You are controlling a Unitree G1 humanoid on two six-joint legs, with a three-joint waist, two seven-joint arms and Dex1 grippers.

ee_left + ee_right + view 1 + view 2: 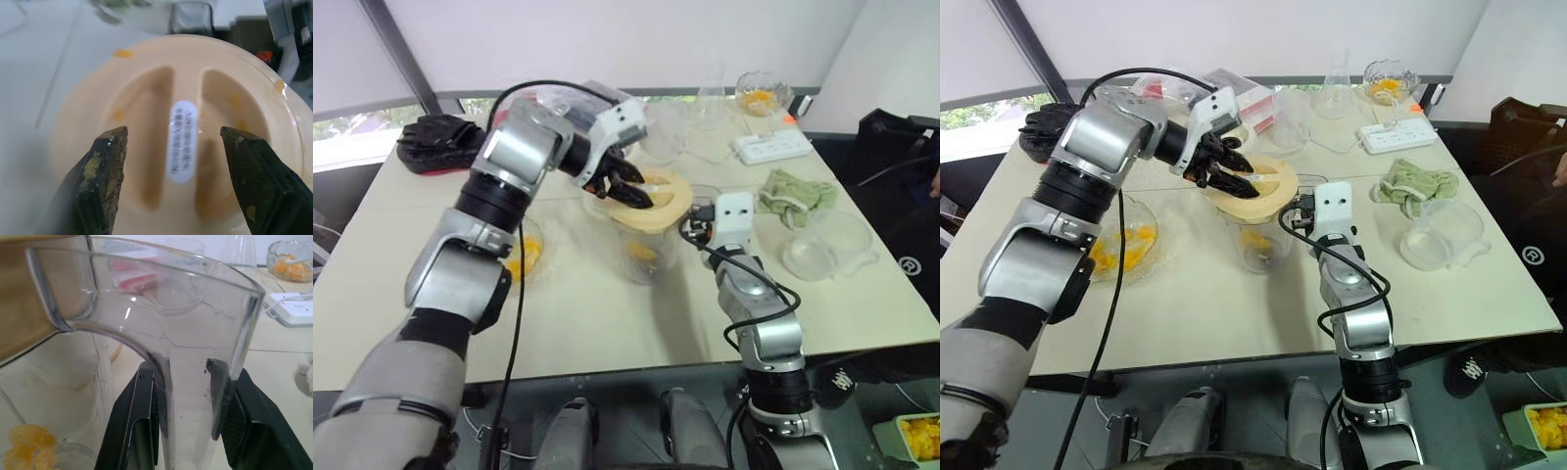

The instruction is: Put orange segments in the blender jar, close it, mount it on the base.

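Blender jar (pixel 205 357) handle clamped between right jaws

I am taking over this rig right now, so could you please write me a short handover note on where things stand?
Left gripper: open, poised over the cream lid, holding nothing.
Right gripper: shut on the blender jar handle, steadying it on the table.
Orange segments lie in the jar; more are in the glass bowl.
Done: filling; the lid sits on the jar.
Left: check that the lid sits properly, then mount the jar on the base.
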